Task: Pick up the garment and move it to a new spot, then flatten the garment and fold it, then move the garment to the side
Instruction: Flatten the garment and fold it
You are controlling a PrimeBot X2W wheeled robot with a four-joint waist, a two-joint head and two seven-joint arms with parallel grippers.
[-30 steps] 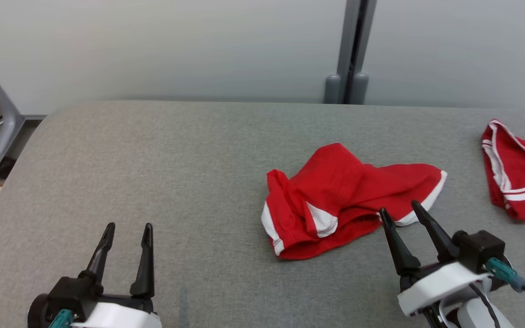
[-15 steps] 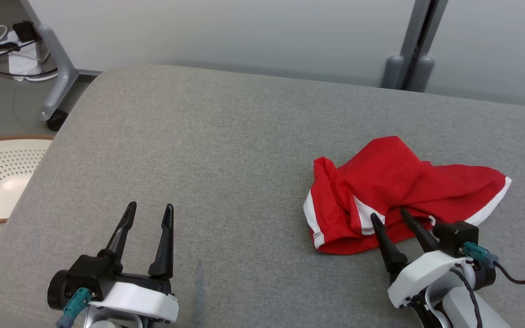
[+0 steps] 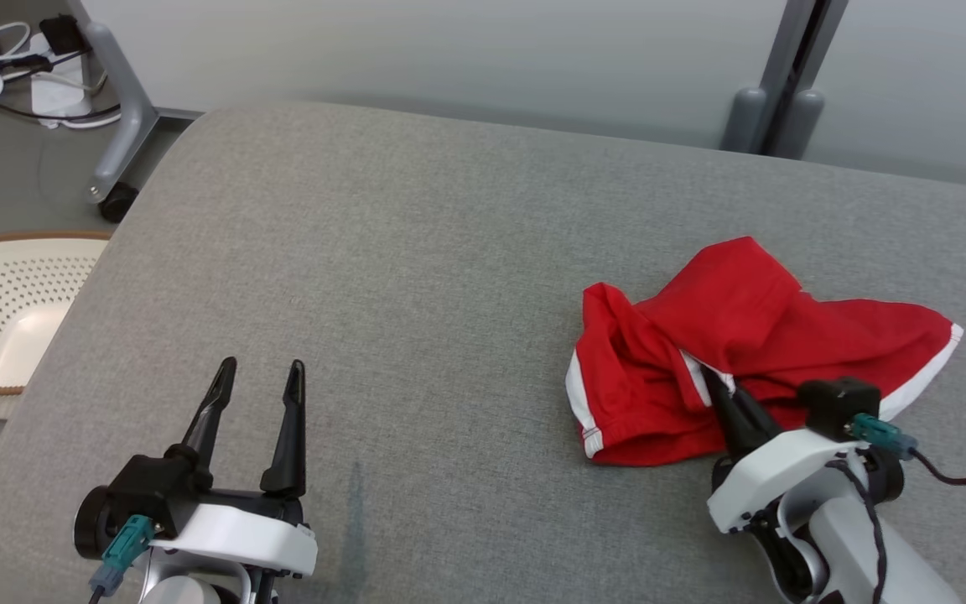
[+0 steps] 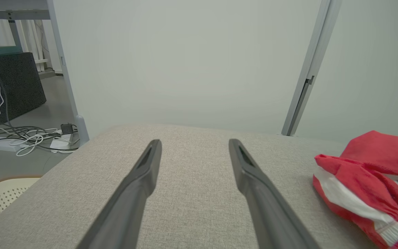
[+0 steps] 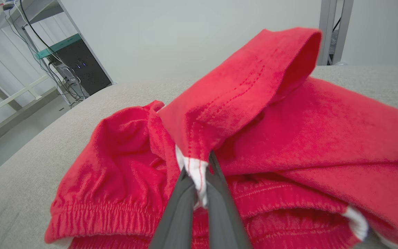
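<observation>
While the grey bench (image 3: 416,252) carries crumpled red shorts (image 3: 751,335) on its right side, the right fingers (image 5: 181,207) are clenched on a white-trimmed fold of the shorts. The left fingers (image 3: 286,436) stand released over the bench's bare left side, well apart from the shorts.

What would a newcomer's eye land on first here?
The red shorts with white trim stand out, crumpled on the right of the grey fabric-covered surface. The right gripper is shut on a white-striped fold at their near edge; the left gripper hangs open at lower left.
</observation>
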